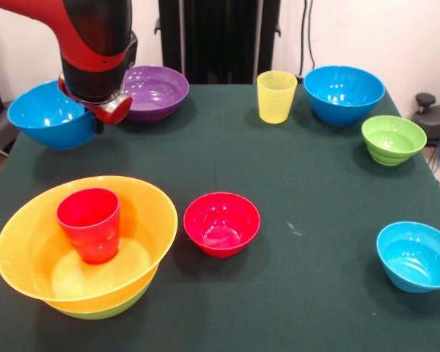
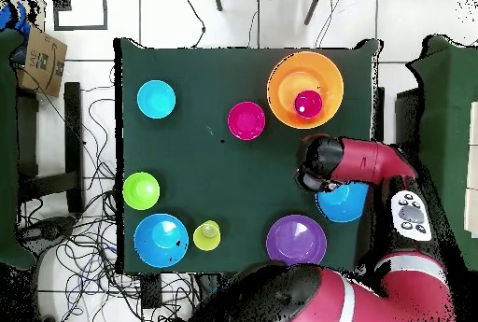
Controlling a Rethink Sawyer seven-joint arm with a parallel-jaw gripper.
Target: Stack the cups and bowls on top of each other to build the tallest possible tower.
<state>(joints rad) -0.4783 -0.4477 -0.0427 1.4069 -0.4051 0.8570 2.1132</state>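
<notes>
The tower stands at the front left: a large orange bowl [image 1: 29, 253] [image 2: 280, 90] nested over a lime-green bowl [image 1: 106, 312], with a red cup [image 1: 89, 224] [image 2: 308, 105] upright inside. My gripper [image 1: 97, 117] [image 2: 317, 174] hangs at the rim of a medium blue bowl [image 1: 44, 117] [image 2: 341, 204] by the table's left edge, mostly hidden by the arm's wrist. Loose on the cloth are a purple bowl [image 1: 158, 92] [image 2: 296, 240], a yellow cup [image 1: 276, 96] [image 2: 206, 235], a small red bowl [image 1: 221, 224] [image 2: 246, 119] and a second medium blue bowl [image 1: 343, 94] [image 2: 161, 240].
A ribbed green bowl [image 1: 393, 139] [image 2: 141, 190] and a small blue bowl [image 1: 416, 257] [image 2: 156, 99] sit along the right side. The dark green table [image 1: 301, 183] drops off close to the held-side blue bowl. Cables and a cardboard box [image 2: 42, 57] lie on the floor.
</notes>
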